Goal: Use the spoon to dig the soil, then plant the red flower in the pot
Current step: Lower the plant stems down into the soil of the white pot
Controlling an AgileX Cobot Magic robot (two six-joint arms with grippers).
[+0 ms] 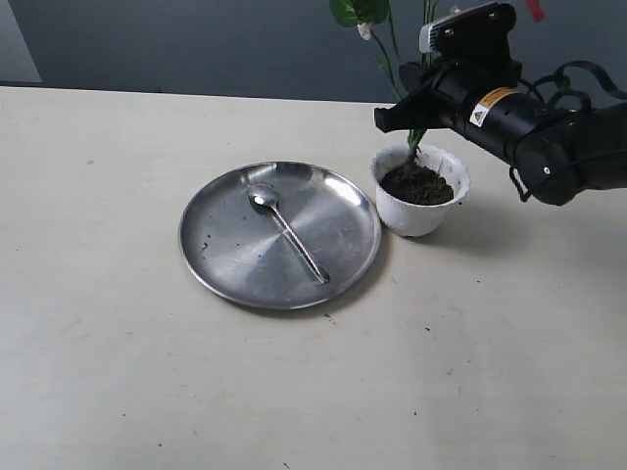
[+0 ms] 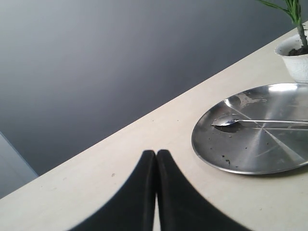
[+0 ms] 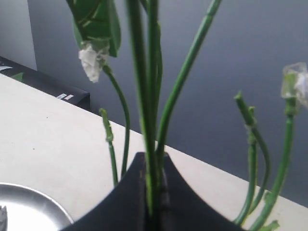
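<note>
The white pot (image 1: 419, 211) stands right of the steel plate, filled with dark soil (image 1: 416, 183). Being lowered into that soil is the red flower (image 1: 355, 10); most of its blooms are cut off by the top edge. My right gripper (image 1: 409, 119) is shut on the green stems (image 3: 144, 96) just above the pot, seen close in the right wrist view (image 3: 153, 163). The spoon (image 1: 286, 232) lies on the plate, bowl toward the back. My left gripper (image 2: 156, 155) is shut and empty, well above bare table, away from the plate; the exterior view does not show it.
The round steel plate (image 1: 225, 269) lies mid-table with a few soil crumbs on it, and it also shows in the left wrist view (image 2: 231, 159). A black box (image 3: 43, 83) sits at the table's far edge. A dark wall rises behind the table.
</note>
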